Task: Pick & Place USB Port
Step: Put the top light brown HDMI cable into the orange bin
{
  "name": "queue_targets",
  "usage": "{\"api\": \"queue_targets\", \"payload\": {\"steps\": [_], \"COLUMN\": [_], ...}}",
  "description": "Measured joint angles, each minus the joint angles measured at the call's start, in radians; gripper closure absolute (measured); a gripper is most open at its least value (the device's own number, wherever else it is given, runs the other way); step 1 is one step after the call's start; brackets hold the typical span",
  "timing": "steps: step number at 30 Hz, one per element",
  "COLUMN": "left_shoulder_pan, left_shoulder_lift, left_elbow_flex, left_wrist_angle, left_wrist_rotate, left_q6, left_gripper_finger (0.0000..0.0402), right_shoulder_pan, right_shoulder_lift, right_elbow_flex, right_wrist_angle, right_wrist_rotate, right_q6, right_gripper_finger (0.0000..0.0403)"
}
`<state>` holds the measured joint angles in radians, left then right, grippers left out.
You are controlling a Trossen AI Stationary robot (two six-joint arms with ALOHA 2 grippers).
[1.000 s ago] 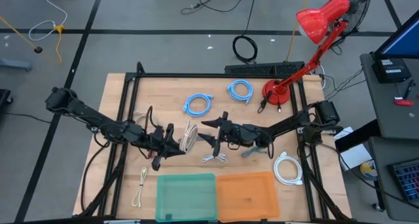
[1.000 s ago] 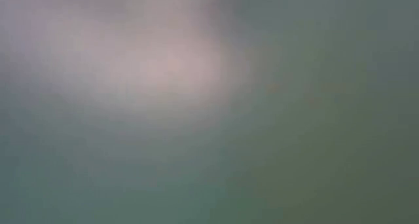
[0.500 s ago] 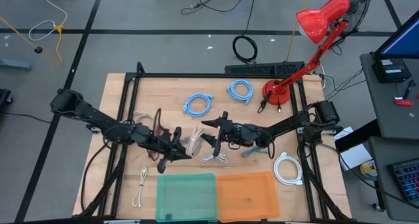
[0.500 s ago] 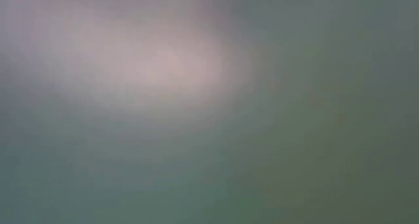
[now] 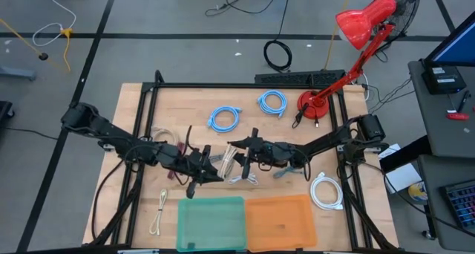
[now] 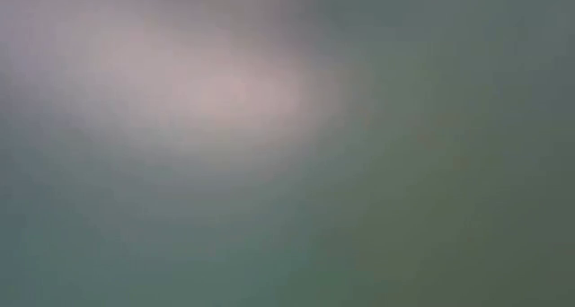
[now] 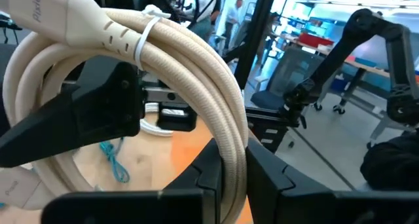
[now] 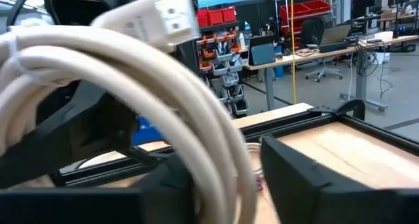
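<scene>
- Hanging between the two grippers at mid-table, the cream coiled USB cable [image 5: 220, 165] sits off the wood, just behind the green bin [image 5: 211, 223].
- In the left wrist view the cable's loops [image 7: 196, 86], bound with a white tie, pass between that arm's dark fingers [image 7: 91, 116], which are pinched narrow on the bundle.
- From above, the left gripper [image 5: 202, 170] reaches in from the left edge of the table and meets the coil on its left side.
- The right gripper [image 5: 239, 162] comes from the right and stands against the coil's other side; in its wrist view the same cream loops [image 8: 118, 86] fill the space between its fingers [image 8: 301, 178], and whether they press the cable I cannot tell.
- An orange bin [image 5: 280, 221] stands touching the green one on its right.
- Two blue cable coils [image 5: 224, 118] lie farther back on the wooden table [image 5: 371, 202].
- A white coil [image 5: 326, 191] rests near the right edge, and a red desk lamp [image 5: 356, 31] stands at the back right corner.
- The low view shows only a blur.
</scene>
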<state>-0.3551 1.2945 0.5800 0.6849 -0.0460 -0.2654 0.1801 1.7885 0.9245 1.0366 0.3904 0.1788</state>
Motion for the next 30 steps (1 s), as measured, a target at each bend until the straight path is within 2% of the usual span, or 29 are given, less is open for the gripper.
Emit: {"api": "queue_targets", "payload": {"steps": [4, 5, 9, 14, 20, 23, 26, 30], "left_shoulder_pan": [0.0, 0.001, 0.0, -0.004, -0.048, -0.08, -0.113, -0.144], "left_shoulder_lift": [0.0, 0.0, -0.019, -0.101, -0.243, -0.29, -0.337, -0.383], "left_elbow_flex": [0.0, 0.0, 0.0, 0.0, 0.002, 0.002, 0.001, 0.001], "left_wrist_angle": [-0.01, -0.01, -0.041, -0.182, -0.367, -0.422, -0.48, -0.554], "left_wrist_rotate": [0.0, 0.005, 0.019, 0.008, -0.047, -0.112, -0.159, -0.247], "left_q6": [-0.02, -0.026, -0.034, -0.046, -0.051, -0.05, -0.052, -0.058], "left_gripper_finger": [0.036, 0.036, 0.0359, 0.0337, 0.0291, 0.0278, 0.0274, 0.0273], "right_shoulder_pan": [0.008, 0.011, 0.023, 0.048, 0.084, 0.102, 0.114, 0.135], "right_shoulder_lift": [0.0, 0.0, 0.0, -0.031, -0.122, -0.186, -0.242, -0.309], "right_elbow_flex": [0.0, 0.0, 0.0, 0.001, -0.003, -0.001, 0.0, 0.0], "right_wrist_angle": [-0.031, -0.035, -0.05, -0.138, -0.318, -0.401, -0.538, -0.829], "right_wrist_rotate": [-0.001, 0.0, 0.017, 0.029, 0.031, 0.03, 0.01, -0.111], "right_q6": [0.003, 0.003, 0.058, 0.135, 0.23, 0.285, 0.377, 0.607], "right_gripper_finger": [0.0373, 0.0381, 0.0378, 0.0381, 0.0382, 0.0382, 0.0382, 0.0382]}}
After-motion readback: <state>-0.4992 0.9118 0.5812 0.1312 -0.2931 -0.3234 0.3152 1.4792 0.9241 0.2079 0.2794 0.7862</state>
